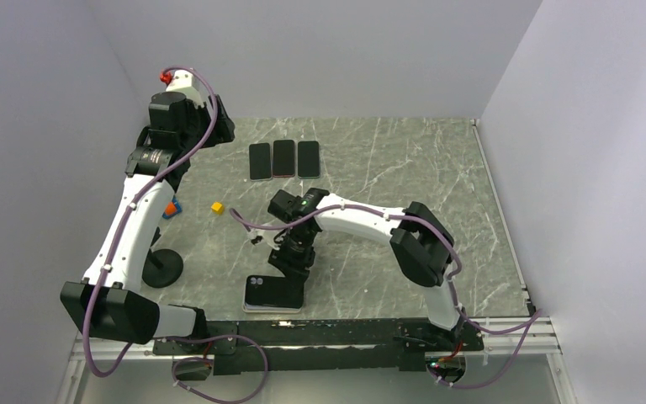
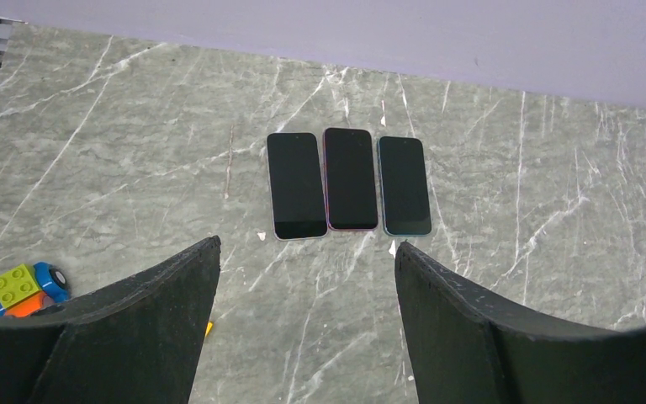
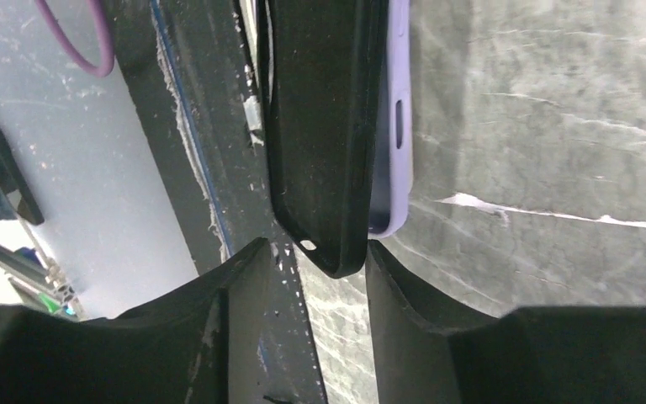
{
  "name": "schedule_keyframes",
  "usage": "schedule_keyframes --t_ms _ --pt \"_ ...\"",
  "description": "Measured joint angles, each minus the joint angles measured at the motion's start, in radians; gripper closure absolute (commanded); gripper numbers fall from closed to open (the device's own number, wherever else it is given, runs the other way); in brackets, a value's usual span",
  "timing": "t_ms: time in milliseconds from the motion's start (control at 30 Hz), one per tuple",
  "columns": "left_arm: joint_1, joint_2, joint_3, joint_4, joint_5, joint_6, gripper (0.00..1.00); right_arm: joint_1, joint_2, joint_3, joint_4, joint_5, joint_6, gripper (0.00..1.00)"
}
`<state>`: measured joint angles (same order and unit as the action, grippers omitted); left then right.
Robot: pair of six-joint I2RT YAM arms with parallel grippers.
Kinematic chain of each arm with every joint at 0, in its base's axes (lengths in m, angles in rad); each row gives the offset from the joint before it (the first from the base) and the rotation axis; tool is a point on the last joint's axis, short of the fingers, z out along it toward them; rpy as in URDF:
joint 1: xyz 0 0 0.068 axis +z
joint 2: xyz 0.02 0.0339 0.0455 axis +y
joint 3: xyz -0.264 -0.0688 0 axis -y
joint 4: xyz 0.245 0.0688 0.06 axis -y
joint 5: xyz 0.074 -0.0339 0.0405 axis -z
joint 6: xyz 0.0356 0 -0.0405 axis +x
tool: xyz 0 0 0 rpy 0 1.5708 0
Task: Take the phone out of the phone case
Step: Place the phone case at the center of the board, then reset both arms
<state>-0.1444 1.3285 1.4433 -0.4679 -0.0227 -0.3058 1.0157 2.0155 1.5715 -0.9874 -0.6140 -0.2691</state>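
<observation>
A lavender phone [image 3: 393,126] lies near the table's front edge with its black case [image 3: 320,126] lifted away along one side. In the top view the pair [image 1: 273,293] looks dark, with the camera corner to the left. My right gripper [image 1: 293,263] hangs over its far end. In the right wrist view the right gripper [image 3: 317,248] is open. The case's corner sits between the fingertips, against the right finger [image 3: 387,278] and apart from the left one. My left gripper [image 1: 221,130] is raised at the back left. It is open and empty [image 2: 305,252].
Three dark phones [image 1: 283,158] lie side by side at the back middle, also in the left wrist view [image 2: 349,181]. A yellow brick [image 1: 216,207] and a blue and orange toy [image 1: 171,209] lie at the left. A round black stand is nearby.
</observation>
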Motion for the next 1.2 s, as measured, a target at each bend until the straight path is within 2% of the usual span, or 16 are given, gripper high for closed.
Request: schedule_keyframes --t_ms 167,333,400,567,700,900,1000,1200 --pt "0.002 0.000 0.000 0.000 0.000 -0.003 0.21 0.000 -0.035 -0.004 0.032 0.051 0.014 0.41" --pt "0.003 0.000 0.000 0.000 0.000 -0.003 0.21 0.001 -0.096 -0.031 0.081 0.132 0.045 0.06" --pt "0.003 0.000 0.000 0.000 0.001 -0.003 0.21 0.001 -0.123 -0.050 0.105 0.177 0.061 0.01" --pt "0.004 0.000 0.000 0.001 0.019 -0.003 0.20 -0.004 -0.233 -0.143 0.219 0.330 0.125 0.00" --pt "0.004 0.000 0.000 0.015 0.040 -0.003 0.20 -0.037 -0.384 -0.283 0.386 0.490 0.248 0.00" --pt "-0.010 -0.005 -0.004 0.034 0.045 0.003 0.19 -0.238 -0.705 -0.561 0.603 0.669 0.507 0.00" --pt "-0.035 -0.017 -0.016 0.045 0.037 0.015 0.18 -0.318 -0.869 -0.648 0.634 0.823 0.619 0.00" --pt "-0.156 -0.068 -0.063 0.082 -0.020 0.082 0.17 -0.313 -1.123 -0.663 0.590 1.143 0.739 0.00"
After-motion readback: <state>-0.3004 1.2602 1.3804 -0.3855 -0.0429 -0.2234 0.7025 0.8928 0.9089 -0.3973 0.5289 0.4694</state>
